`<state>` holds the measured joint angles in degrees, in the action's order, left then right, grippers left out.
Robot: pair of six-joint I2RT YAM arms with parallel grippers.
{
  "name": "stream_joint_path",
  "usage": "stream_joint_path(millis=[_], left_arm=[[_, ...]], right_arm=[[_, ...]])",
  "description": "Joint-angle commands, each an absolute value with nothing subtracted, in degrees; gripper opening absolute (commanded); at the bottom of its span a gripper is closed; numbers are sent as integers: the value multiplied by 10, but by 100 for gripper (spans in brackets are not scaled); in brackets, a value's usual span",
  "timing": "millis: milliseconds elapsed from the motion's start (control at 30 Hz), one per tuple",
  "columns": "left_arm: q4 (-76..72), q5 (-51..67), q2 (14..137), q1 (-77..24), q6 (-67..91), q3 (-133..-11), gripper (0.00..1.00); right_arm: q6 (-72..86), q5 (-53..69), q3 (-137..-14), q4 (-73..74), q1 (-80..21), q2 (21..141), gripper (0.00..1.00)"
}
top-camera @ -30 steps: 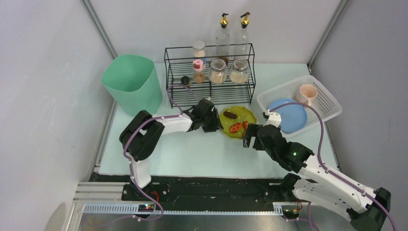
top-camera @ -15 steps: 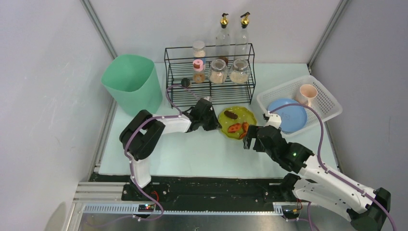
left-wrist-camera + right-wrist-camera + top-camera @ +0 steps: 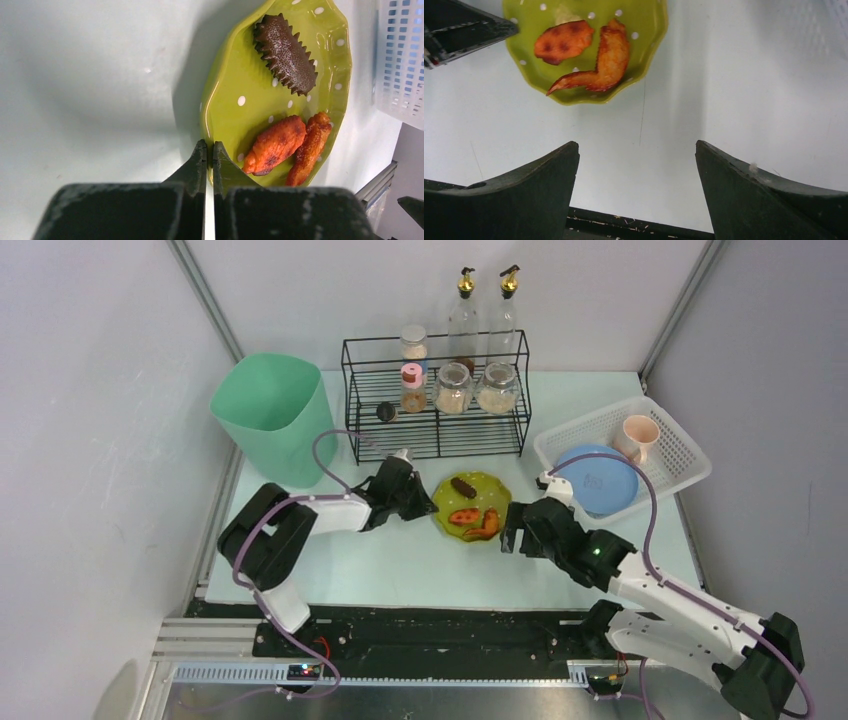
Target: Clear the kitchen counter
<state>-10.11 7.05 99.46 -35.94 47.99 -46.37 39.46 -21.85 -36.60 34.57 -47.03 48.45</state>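
So the left jaws are pinched tight on the near-left rim of the green plate (image 3: 235, 115), which sits mid-counter just in front of the black wire rack (image 3: 437, 430), carrying a spiky brown piece (image 3: 285, 54) and two orange fried bits (image 3: 274, 146). The right jaws are spread wide and hang over bare counter (image 3: 400, 560) just near and right of that plate, touching nothing. The counter itself is the big pale top filling the middle of the scene, with the mint bin (image 3: 272, 410) far left and the white basket (image 3: 680, 455) far right.
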Motion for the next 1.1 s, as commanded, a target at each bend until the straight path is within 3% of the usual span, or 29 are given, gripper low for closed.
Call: stream_joint_path(millis=[0,367,1067], left_arm=[[-42,31,953,-348,453,-397,0],[-72,28,870,-338,448,-282,0],[-219,72,884,-326,445,-168,0]], right_arm=[[414,-194,-364,322,-464,510,89],[445,-135,-326,239,-440,555,78],[496,-91,-274,23,-402,680,56]])
